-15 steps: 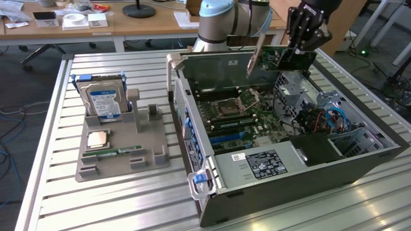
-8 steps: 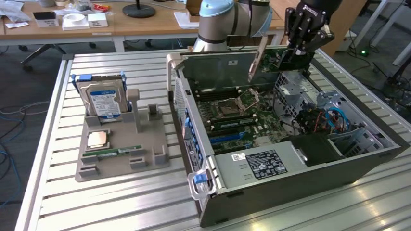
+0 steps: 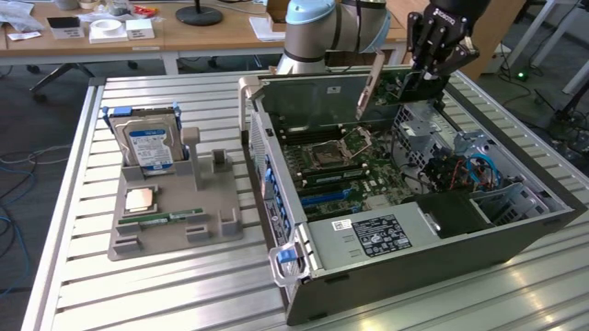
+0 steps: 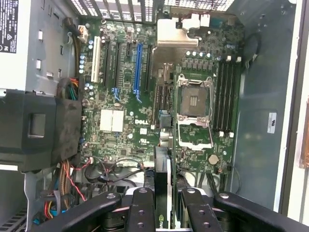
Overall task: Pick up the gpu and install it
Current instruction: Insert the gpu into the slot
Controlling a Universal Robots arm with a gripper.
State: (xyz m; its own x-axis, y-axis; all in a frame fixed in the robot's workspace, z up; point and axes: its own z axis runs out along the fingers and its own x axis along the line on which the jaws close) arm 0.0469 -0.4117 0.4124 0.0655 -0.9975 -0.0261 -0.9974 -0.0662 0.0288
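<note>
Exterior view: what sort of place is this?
Probably a robotics lab or workshop: a robot arm reaches over an open computer case on a slatted metal table, with cluttered wooden desks behind.

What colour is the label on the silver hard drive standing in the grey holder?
Blue and white; the label shows best in the exterior view.
</note>
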